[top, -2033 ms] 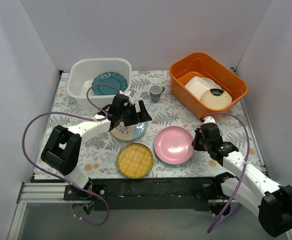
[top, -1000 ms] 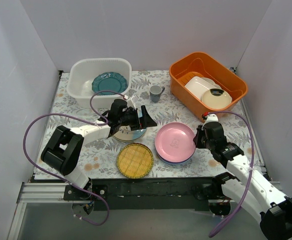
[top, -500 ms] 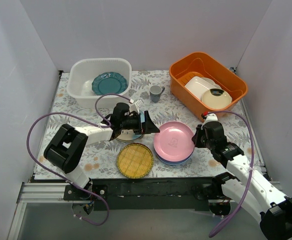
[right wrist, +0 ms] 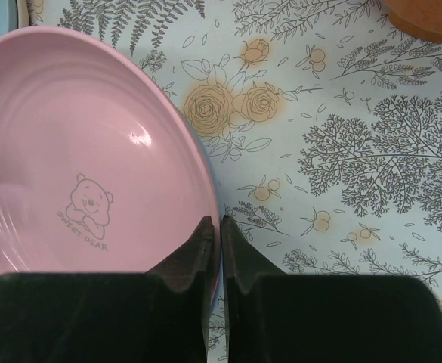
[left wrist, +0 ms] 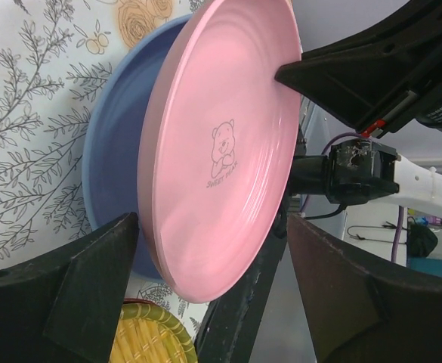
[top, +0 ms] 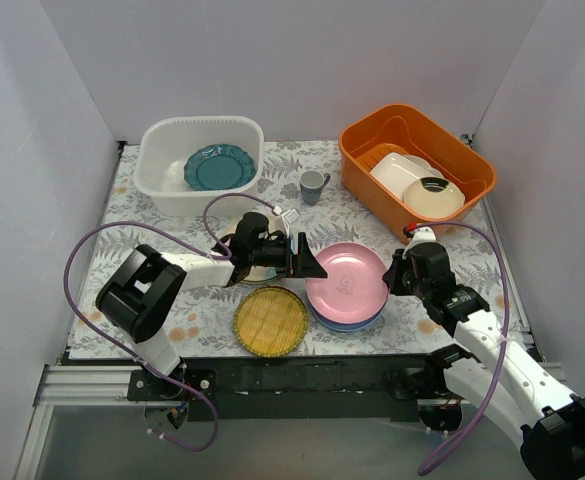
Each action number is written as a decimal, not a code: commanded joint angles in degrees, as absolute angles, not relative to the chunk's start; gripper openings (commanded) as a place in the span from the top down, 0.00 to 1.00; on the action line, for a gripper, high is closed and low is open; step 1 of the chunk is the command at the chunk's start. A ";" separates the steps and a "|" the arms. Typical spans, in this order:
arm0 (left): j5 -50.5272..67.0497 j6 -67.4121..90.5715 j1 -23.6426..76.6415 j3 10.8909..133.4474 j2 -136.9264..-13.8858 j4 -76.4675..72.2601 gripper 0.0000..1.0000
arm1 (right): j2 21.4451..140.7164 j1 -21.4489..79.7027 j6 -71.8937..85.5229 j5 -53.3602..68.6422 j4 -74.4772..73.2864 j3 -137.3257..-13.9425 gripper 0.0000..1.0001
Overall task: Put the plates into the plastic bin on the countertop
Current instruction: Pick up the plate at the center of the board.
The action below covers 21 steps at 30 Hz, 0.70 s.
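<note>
The pink plate [top: 346,283] with a bear print stands tilted, its right rim lifted off the light blue plate [top: 349,323] beneath it. My right gripper [top: 398,274] is shut on that rim [right wrist: 214,231]. My left gripper [top: 309,263] is open, and the pink plate's [left wrist: 221,151] left edge sits between its fingers [left wrist: 62,295] without touching them. The light blue plate [left wrist: 115,174] lies flat beneath it. A yellow woven plate [top: 270,320] lies near the front. A cream-and-blue plate [top: 260,266] is partly hidden under my left arm. A teal plate [top: 219,168] rests in the plastic bin [top: 162,150].
An orange bin [top: 372,140] at the back right holds a white rectangular dish [top: 402,170] and a cream bowl [top: 434,198]. A small grey cup [top: 313,186] stands between the two bins. The yellow woven plate [left wrist: 141,340] lies just below my left fingers.
My left gripper has reached right from over the cream-and-blue plate to the pink plate's left edge, jaws narrowing slightly. My right gripper has tilted the pink plate up.
</note>
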<state>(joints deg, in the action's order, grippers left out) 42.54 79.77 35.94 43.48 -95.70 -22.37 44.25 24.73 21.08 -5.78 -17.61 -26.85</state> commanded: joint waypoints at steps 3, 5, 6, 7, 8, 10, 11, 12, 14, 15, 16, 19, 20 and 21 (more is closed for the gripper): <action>45.43 81.47 37.70 42.98 -97.56 -27.51 0.27 | 42.72 24.35 22.06 -5.18 -13.27 -29.00 0.99; 45.61 81.82 38.32 42.98 -98.09 -28.47 0.31 | 42.54 24.35 21.97 -4.92 -13.01 -28.74 0.99; 45.62 82.17 38.76 42.98 -98.17 -28.74 0.32 | 42.54 24.35 21.97 -4.83 -13.01 -28.74 0.99; 45.62 82.26 38.93 43.07 -98.43 -29.00 0.34 | 42.71 24.35 22.06 -4.66 -12.66 -28.57 0.99; 45.70 82.35 39.11 43.24 -98.52 -28.92 0.34 | 42.89 24.35 21.97 -4.57 -12.48 -28.65 0.99; 45.62 82.35 39.46 43.68 -98.88 -28.57 0.34 | 43.41 24.35 22.06 -4.40 -12.31 -28.57 0.99; 45.62 82.18 39.46 43.94 -99.14 -28.22 0.34 | 43.59 24.26 22.32 -4.39 -12.22 -28.56 0.99; 45.70 82.00 39.46 44.03 -99.23 -28.04 0.34 | 43.59 24.26 22.32 -4.05 -11.61 -28.39 0.99; 45.70 82.00 39.55 44.03 -99.40 -28.30 0.34 | 43.68 24.26 22.24 -4.13 -11.60 -28.39 0.99; 45.62 82.00 39.55 44.12 -99.49 -28.30 0.35 | 43.77 24.26 22.24 -4.13 -11.51 -28.39 0.99; 45.70 82.00 39.55 44.38 -99.67 -28.39 0.35 | 43.94 24.26 22.24 -4.13 -11.60 -28.48 0.99; 45.97 82.61 39.64 44.39 -100.19 -29.79 0.40 | 43.95 24.26 21.89 -3.96 -11.78 -28.83 0.99; 46.05 82.97 39.73 44.38 -100.28 -30.06 0.42 | 44.03 24.26 21.88 -3.96 -11.86 -28.83 0.99; 46.32 83.23 39.90 44.30 -100.63 -30.32 0.47 | 43.95 24.26 21.88 -3.87 -11.87 -28.83 0.99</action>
<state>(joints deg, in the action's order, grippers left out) 44.16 82.54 38.92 43.48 -100.29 -27.31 44.10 24.38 21.06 -4.80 -15.99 -26.85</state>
